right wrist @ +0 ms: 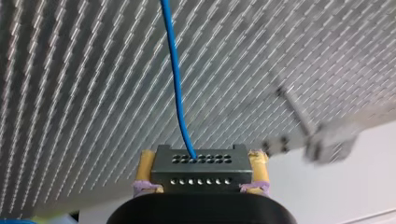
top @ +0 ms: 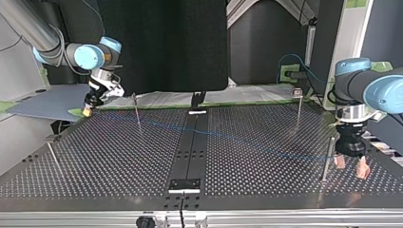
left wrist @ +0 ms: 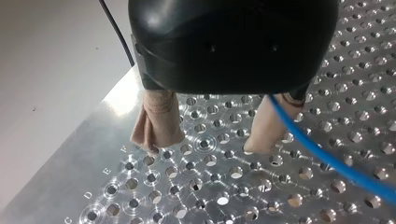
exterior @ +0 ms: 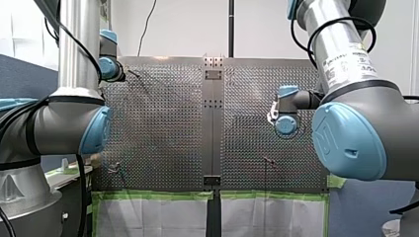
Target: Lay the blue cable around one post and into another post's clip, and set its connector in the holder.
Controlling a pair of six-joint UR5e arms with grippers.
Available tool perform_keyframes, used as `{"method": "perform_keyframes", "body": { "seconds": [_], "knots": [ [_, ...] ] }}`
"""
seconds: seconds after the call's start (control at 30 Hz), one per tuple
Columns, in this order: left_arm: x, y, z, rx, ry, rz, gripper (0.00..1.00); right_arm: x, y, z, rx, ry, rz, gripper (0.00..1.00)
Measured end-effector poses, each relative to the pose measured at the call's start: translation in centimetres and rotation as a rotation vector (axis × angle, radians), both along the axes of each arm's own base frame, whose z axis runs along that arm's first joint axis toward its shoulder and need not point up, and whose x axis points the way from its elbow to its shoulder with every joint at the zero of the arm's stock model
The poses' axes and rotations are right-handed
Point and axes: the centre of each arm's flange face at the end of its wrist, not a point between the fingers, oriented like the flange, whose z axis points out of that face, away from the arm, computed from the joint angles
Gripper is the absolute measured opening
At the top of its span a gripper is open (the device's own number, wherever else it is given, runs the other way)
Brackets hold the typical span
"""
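in the top view, at the perforated table's (top: 119, 161) far left corner, my right gripper (top: 87, 111) is clamped tight on the connector (right wrist: 201, 168). the blue cable (top: 228, 138) runs from it across to the near right edge. there my left gripper (top: 351, 167) hangs wide open and empty beside a post (top: 327, 159), and the cable seems to pass outside one pad (left wrist: 264, 133), so closing could miss it or snag the post.

In the top view my left gripper (top: 351, 167) hangs straight down at four o'clock, beige fingers (left wrist: 156, 123) spread, while my right gripper (top: 89, 110), tilted at ten o'clock, pinches the connector (right wrist: 201, 168).
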Motion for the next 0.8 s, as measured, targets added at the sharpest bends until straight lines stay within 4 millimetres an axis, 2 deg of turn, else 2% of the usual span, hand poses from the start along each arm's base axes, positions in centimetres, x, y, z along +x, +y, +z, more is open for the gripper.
{"method": "perform_keyframes", "body": {
  "seconds": [0.23,0.4,0.8],
  "knots": [
    [0.0,-0.2,0.0,0.001,0.001,-0.005,1.0,-4.0,0.3,-6.0,0.069,0.074,-0.036,0.0],
    [0.0,-0.5,0.0,0.002,0.002,-0.009,1.0,-6.3,0.9,-9.5,0.113,0.123,-0.037,0.0],
    [-0.1,-0.7,0.0,0.002,0.004,-0.011,1.0,-11.8,3.6,-17.3,0.221,0.191,-0.053,0.0]
  ]
}}
